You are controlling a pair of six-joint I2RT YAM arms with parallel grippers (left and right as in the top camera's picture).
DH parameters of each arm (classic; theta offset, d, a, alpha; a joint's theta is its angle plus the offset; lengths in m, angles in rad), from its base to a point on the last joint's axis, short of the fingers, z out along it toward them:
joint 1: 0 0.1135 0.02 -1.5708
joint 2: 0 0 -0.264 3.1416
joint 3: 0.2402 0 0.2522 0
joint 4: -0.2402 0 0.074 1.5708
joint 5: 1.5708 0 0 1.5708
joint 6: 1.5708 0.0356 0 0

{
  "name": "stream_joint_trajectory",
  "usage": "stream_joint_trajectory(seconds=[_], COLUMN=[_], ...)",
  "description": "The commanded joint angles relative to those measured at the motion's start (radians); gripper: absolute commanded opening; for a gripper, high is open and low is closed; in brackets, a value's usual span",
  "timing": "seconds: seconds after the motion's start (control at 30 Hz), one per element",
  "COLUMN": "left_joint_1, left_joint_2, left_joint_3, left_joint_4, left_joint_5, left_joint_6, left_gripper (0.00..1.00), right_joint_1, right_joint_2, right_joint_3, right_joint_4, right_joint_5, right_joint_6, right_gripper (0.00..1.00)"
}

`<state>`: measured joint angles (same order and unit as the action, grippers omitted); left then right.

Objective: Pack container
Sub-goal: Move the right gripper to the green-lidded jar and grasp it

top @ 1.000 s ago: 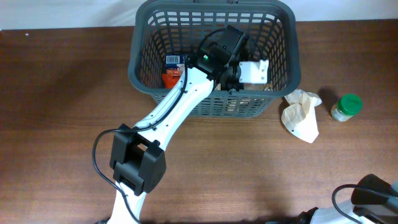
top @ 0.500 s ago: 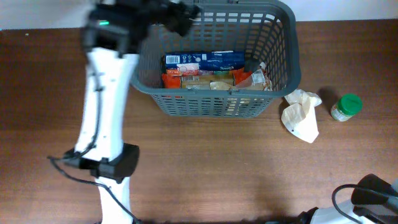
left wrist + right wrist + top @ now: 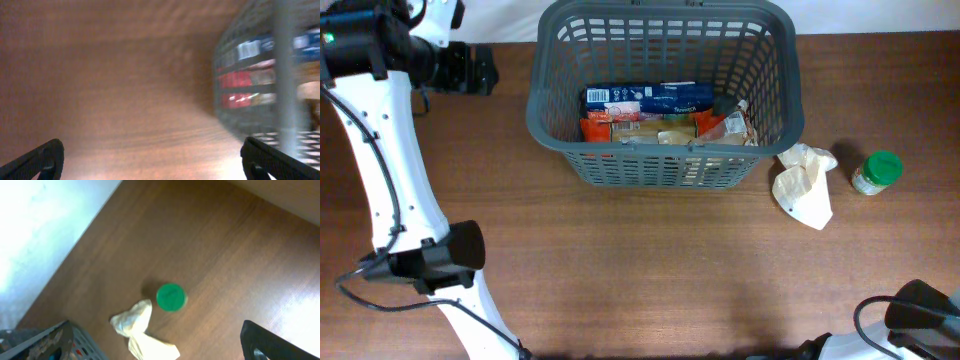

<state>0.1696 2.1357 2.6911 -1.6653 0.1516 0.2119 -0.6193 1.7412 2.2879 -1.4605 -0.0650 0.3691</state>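
The dark grey container stands at the back middle of the table. It holds a blue packet and red and orange packets. It also shows blurred in the left wrist view and at the corner of the right wrist view. My left gripper is open and empty over bare table, left of the container, with its fingers wide apart. Both fingers of my right gripper show. They sit far out at the edges and hold nothing.
A crumpled cream cloth lies right of the container. A small jar with a green lid stands beside the cloth. The right arm's base is at the front right corner.
My left arm has come out of the container and swung far to the left. It held nothing over the container and holds nothing now. The right arm has not moved.
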Motion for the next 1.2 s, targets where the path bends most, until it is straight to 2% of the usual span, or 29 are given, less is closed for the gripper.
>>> stream_joint_trajectory(seconds=[0.0,0.23,0.37,0.4,0.47,0.53,0.57,0.67,0.8,1.0,1.17], left_joint_1=[0.037,0.036,0.036,0.036,0.036,0.036,0.036,0.036,0.036,0.036,0.036], left_joint_2=[-0.002,-0.002,-0.002,-0.002,-0.002,-0.002,-0.002,-0.002,-0.002,-0.002,-0.002], left_joint_3=[-0.122,-0.303,-0.312,-0.312,-0.312,-0.312,-0.312,-0.312,-0.312,-0.312,-0.312], left_joint_4=[0.041,0.14,0.155,0.155,0.155,0.155,0.155,0.155,0.155,0.155,0.155], left_joint_5=[-0.051,-0.051,-0.051,-0.052,-0.051,-0.051,-0.052,-0.051,-0.052,-0.051,-0.051], left_joint_6=[-0.017,-0.017,-0.017,-0.017,-0.017,-0.017,-0.017,-0.017,-0.017,-0.017,-0.017], left_gripper=[0.99,0.99,0.99,0.99,0.99,0.99,0.99,0.99,0.99,0.99,0.99], right_joint_1=[-0.003,0.019,0.065,0.092,0.124,0.148,0.163,0.167,0.167,0.154,0.153], right_joint_2=[0.013,0.114,0.197,0.241,0.29,0.331,0.369,0.425,0.499,0.585,0.614], right_joint_3=[0.008,-0.007,-0.008,-0.008,-0.008,-0.008,-0.008,-0.008,-0.008,-0.014,-0.124], right_joint_4=[0.006,-0.056,-0.106,-0.103,-0.095,-0.093,-0.108,-0.11,-0.089,-0.077,-0.008], right_joint_5=[0.008,0.04,0.029,0.029,0.029,0.063,0.142,0.19,0.207,0.193,0.151], right_joint_6=[0.01,0.014,0.013,0.014,0.015,0.02,0.08,0.08,0.002,0.002,-0.024], right_gripper=[0.99,0.99,0.99,0.89,0.86,0.86,0.88,0.94,0.98,0.99,0.99])
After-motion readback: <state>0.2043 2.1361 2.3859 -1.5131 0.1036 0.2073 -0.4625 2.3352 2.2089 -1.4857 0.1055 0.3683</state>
